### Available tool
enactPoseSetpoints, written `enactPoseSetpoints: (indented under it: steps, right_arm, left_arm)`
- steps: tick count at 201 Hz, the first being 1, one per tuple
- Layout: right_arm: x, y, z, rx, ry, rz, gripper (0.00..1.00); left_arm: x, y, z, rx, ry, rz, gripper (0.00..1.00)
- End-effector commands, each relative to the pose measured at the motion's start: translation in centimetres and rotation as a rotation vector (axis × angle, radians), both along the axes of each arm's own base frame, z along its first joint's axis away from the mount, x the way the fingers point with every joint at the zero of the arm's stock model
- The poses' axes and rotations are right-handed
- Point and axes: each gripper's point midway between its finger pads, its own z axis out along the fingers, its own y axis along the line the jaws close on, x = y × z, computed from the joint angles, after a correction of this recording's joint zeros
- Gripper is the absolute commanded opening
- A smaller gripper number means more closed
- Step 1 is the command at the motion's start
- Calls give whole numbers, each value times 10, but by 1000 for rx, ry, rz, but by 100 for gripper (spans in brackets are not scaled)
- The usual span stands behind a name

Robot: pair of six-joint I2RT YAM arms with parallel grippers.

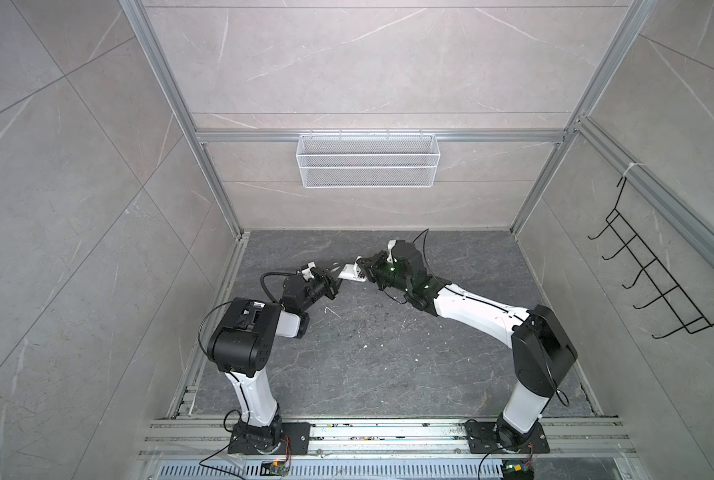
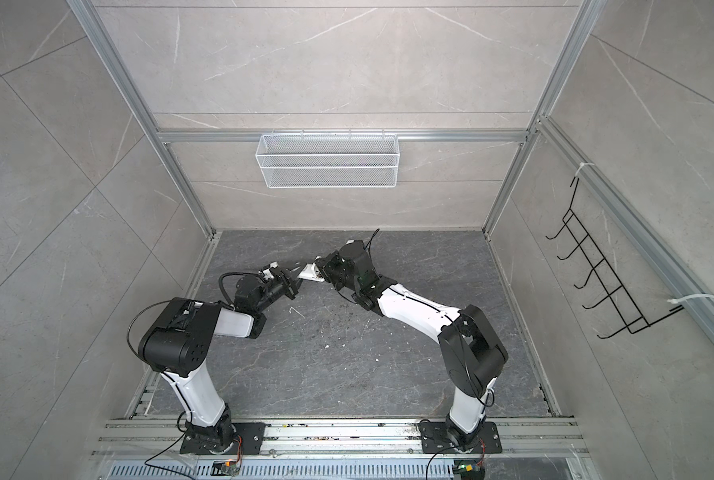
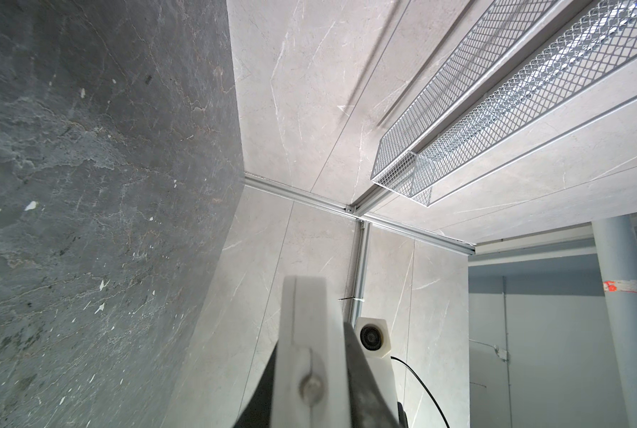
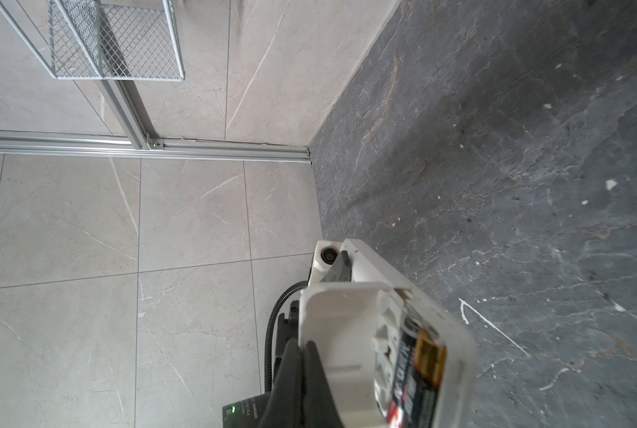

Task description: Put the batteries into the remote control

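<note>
White glossy plastic, the oblong remote control [image 1: 350,274] hung above the dark veined stone desk [image 1: 388,365], one end clamped by the left fingers [image 3: 361,370] and the right fingers [image 4: 287,389] shut beside it. Only the right wrist view showed its open bay holding a black-and-copper cylindrical battery [image 4: 422,365].

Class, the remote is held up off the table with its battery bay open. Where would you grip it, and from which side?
Grip the remote by the end away from the open bay, across its two flat faces, coming in along its length, as the left end effector does. The flat, thin body gives parallel faces, and the bay with its battery is left clear.
</note>
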Motion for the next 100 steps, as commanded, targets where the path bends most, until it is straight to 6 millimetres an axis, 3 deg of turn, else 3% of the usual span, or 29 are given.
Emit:
enactPoseSetpoints:
  steps: [1, 100]
  right_arm:
    - [-13, -6, -28, -46, 70, 8, 0]
    - [-20, -14, -37, -74, 81, 3, 0]
  left_arm:
    - [-7, 3, 62, -60, -182, -8, 0]
    - [-5, 11, 73, -67, -202, 3, 0]
